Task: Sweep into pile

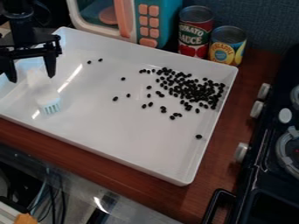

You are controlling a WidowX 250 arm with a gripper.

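We are holding the tool wide over the tray, near the brush, and are seeing the beans lying mostly clustered toward the cans, with others strewn apart.

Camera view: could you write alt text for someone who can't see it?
A white tray holds many small black beans, mostly clustered at its upper right, others scattered. At the tray's left, the black gripper hangs, jaws apart, by a white brush. Two cans and a toy microwave stand behind; a black stove is at right.
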